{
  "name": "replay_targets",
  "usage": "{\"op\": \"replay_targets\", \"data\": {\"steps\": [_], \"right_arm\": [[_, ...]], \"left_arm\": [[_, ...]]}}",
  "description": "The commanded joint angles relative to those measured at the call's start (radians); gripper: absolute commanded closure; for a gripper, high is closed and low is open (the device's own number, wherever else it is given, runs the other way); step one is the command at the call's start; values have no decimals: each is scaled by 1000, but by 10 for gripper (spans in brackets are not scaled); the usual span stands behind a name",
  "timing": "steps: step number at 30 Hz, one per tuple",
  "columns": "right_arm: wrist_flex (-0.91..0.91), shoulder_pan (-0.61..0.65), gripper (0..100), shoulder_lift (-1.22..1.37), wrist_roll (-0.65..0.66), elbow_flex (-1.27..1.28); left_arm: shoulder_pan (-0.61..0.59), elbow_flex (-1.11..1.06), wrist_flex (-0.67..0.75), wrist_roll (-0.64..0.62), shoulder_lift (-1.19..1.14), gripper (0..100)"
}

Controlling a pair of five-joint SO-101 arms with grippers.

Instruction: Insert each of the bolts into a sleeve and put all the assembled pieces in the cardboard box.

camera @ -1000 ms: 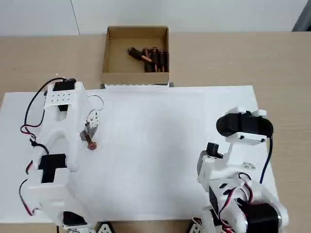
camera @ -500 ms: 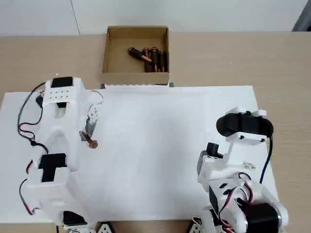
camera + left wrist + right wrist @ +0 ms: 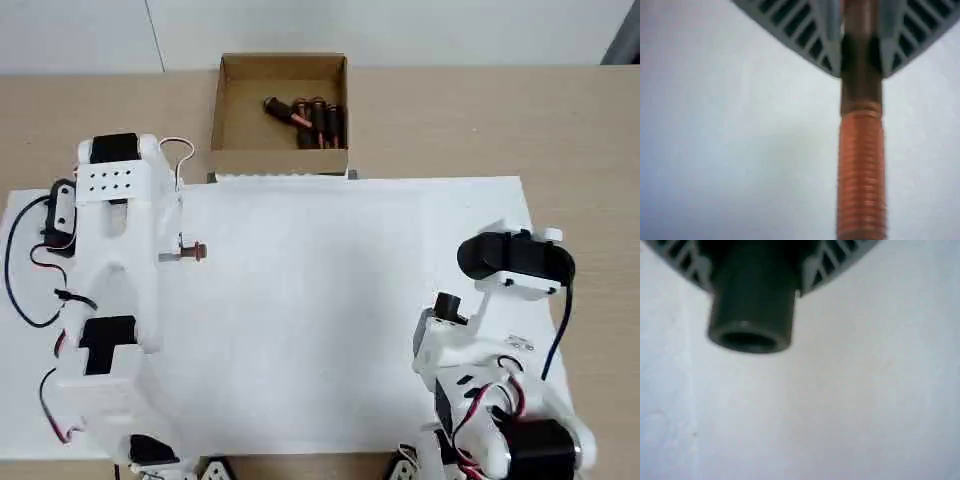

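Now the copper bolt (image 3: 860,150) is clamped in the left end effector (image 3: 860,45), sticking out past its tips, near the tabletop's left edge. The black sleeve (image 3: 752,315) is gripped in the right end effector (image 3: 755,265), toward the near-right corner. A wide stretch of white sheet (image 3: 330,300) separates them. The cardboard box (image 3: 232,115) is at the far edge, with assembled pieces (image 3: 312,120) bunched in its right part.

The bolt (image 3: 860,150) is sticking out of the left pincer (image 3: 860,50), over the sheet (image 3: 330,300) on the bench (image 3: 450,120). The cardboard box (image 3: 215,110) is standing beyond this pincer, assembled pieces (image 3: 310,118) lying in it.
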State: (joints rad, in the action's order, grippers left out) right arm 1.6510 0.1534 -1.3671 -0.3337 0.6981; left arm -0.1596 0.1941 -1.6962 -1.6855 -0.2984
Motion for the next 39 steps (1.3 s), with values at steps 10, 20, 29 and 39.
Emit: {"op": "replay_targets", "data": {"steps": [10, 20, 29, 39], "right_arm": [[-21, -8, 996, 4, -5, -5], [-21, -8, 996, 4, -5, -5], [-21, -8, 996, 4, -3, -5], [-21, -7, 996, 4, -2, -5]], "left_arm": [[3, 44, -12, 18, 17, 877], [-5, 44, -21, 199, 18, 771], [-17, 76, -58, 885, 18, 772], [-61, 76, -57, 1691, 18, 772]]}}
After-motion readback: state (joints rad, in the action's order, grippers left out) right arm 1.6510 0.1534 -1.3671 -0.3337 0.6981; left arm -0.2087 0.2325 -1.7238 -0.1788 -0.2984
